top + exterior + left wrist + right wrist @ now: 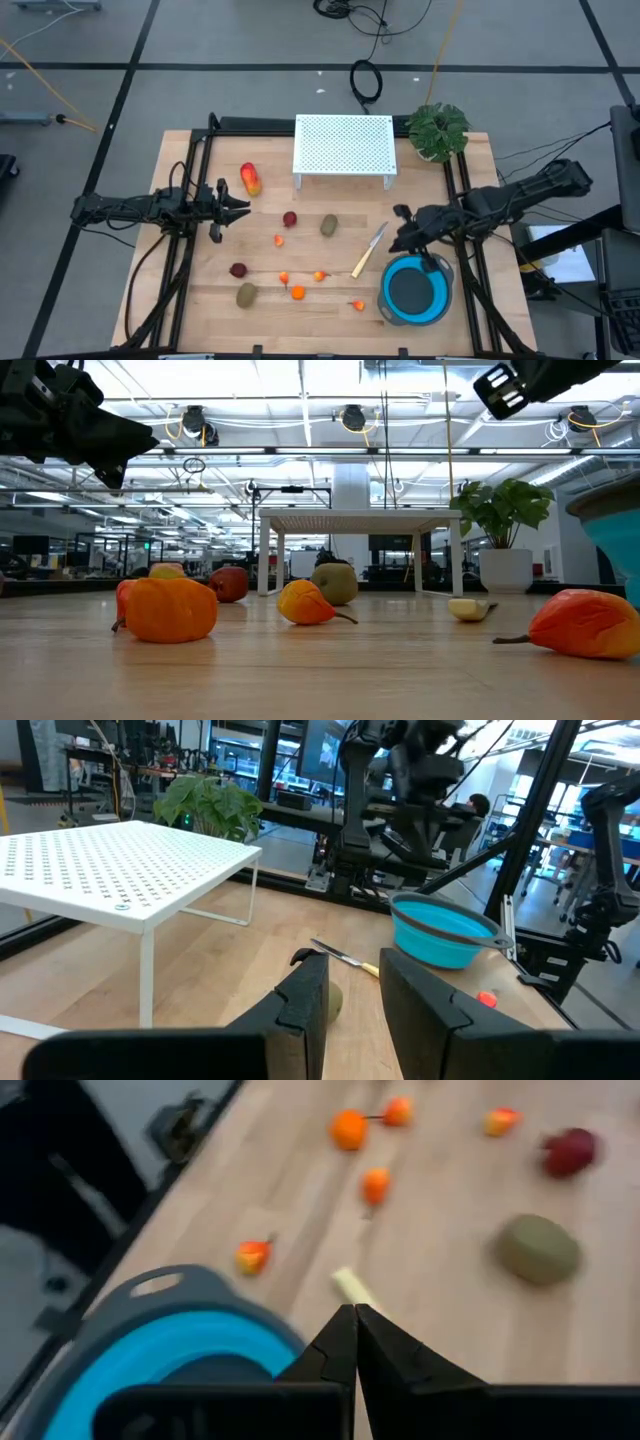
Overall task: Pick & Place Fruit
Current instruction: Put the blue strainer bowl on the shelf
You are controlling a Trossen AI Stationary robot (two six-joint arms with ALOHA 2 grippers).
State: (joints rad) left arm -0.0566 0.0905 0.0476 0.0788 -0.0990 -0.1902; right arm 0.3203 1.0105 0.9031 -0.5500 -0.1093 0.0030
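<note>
Orange fruit [170,610] fill the low view; only overhead shows the oblong red-yellow piece [250,179] lengthwise, left of the rack [344,146]. Left jaws [243,208] narrowly parted, empty; right jaws [398,232] shut above the worktop [330,300].

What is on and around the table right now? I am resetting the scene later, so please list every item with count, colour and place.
oblong fruit: one, red-yellow, left of the rack.
round fruit: two, dark red, one mid-table, one nearer the front left.
oval fruit: two, brown-green, one mid-table, one front left.
tiny fruit: five, orange, scattered across the front half.
knife: one, yellow handle, left of the bowl.
bowl: one, blue, front right.
rack: one, white, perforated, at the back.
plant: one, green, back right.
left gripper: slightly open, empty, above the left side.
right gripper: shut, empty, above the bowl's edge.
</note>
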